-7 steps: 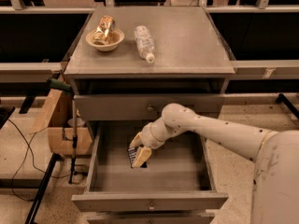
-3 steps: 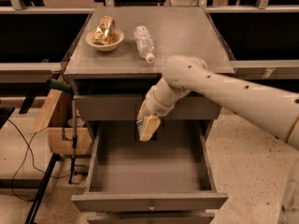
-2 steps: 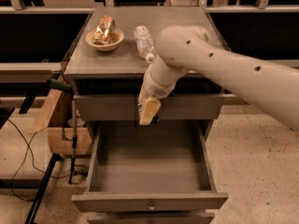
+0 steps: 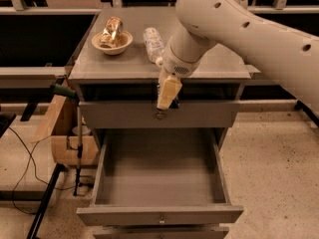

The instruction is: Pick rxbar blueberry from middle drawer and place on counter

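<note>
The middle drawer (image 4: 158, 169) is pulled wide open below the cabinet, and its floor is bare. My gripper (image 4: 168, 94) hangs in front of the closed upper drawer, just below the front edge of the counter (image 4: 219, 63). It is shut on the rxbar blueberry (image 4: 175, 102), of which only a dark sliver shows beside the pale fingers (image 4: 167, 89). The big white arm reaches in from the upper right and covers part of the counter.
A bowl (image 4: 112, 42) with a crumpled packet sits at the counter's back left. A clear plastic bottle (image 4: 153, 44) lies beside it, near the arm. The upper drawer (image 4: 119, 114) is closed. A cardboard box, a thin metal stand and cables are on the floor at the left.
My gripper has risen out of the open drawer with the bar and now hangs at the height of the counter's front edge. The drawer is left empty.
</note>
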